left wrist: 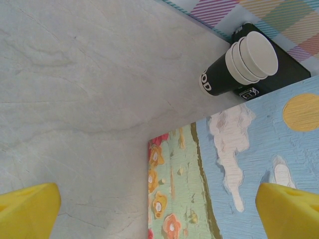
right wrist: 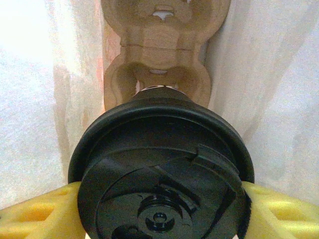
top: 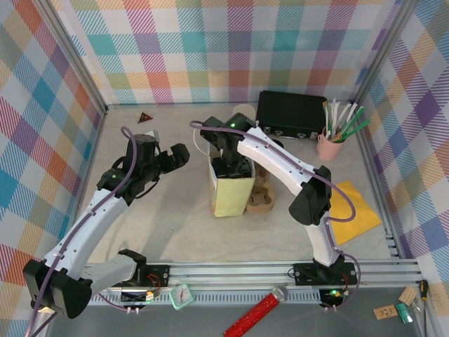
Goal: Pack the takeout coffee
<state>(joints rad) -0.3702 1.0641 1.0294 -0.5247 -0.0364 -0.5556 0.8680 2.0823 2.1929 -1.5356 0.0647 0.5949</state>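
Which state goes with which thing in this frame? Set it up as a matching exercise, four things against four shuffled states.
Things
1. takeout coffee
2. left gripper
3. stack of lidless cups
4. pink cup

States
A. upright, holding white and green sticks
B. open, holding nothing
C. clamped in the right gripper
D. standing upright beside the black box

Pairs: 1-C; 2-B; 3-D; 4-A
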